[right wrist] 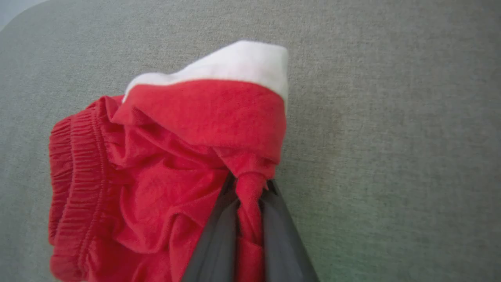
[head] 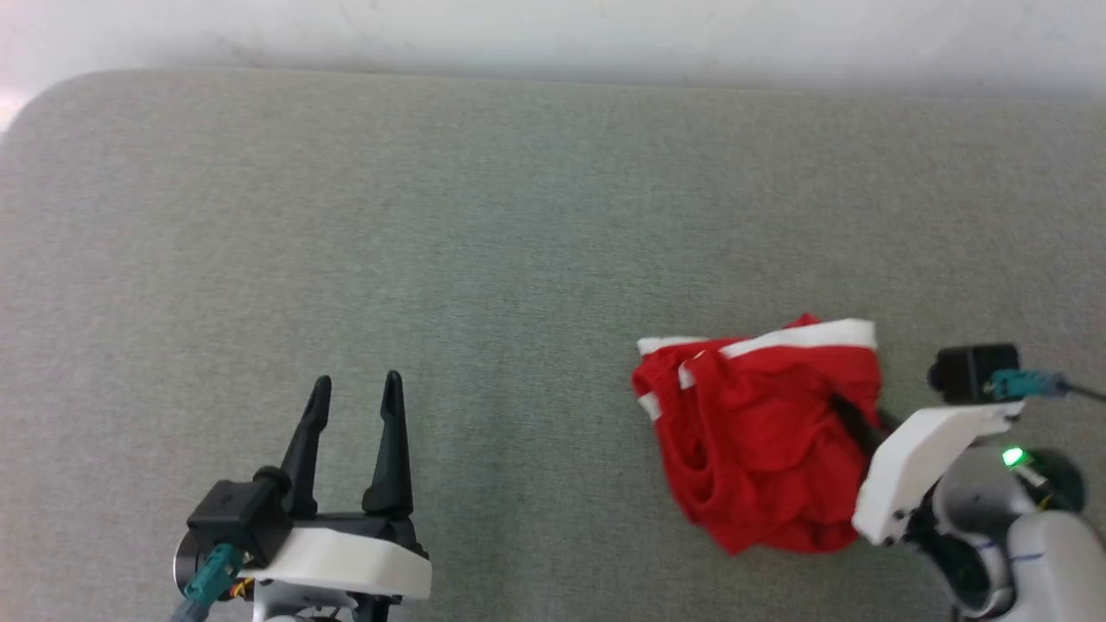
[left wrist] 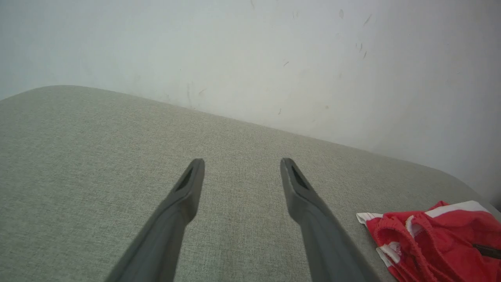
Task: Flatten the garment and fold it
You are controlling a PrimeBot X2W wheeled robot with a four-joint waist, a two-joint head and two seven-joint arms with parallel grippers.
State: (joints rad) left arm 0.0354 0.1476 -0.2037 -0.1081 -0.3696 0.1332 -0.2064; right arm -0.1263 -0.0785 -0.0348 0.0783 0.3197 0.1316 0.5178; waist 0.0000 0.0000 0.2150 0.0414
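Red, soft athletic shorts with white side stripes lie crumpled in a heap on the near right of the grey-green fabric-covered tabletop. They are thin, limp cloth: light to lift, sure to sag and bunch, and with no stiffness to hold any shape.

The right gripper has its jaws clamped on a twisted pinch of red cloth at the heap's right side, just below a folded-over white stripe. The left gripper hovers over bare fabric at the near left, well apart from the shorts, with its jaws apart and nothing between them.

A pinch in mid-cloth will probably only drag the bundle. Better holds, in my judgement, are the gathered elastic waistband on the heap's left side or a striped hem corner, one for each gripper, so the cloth can be pulled taut and spread.
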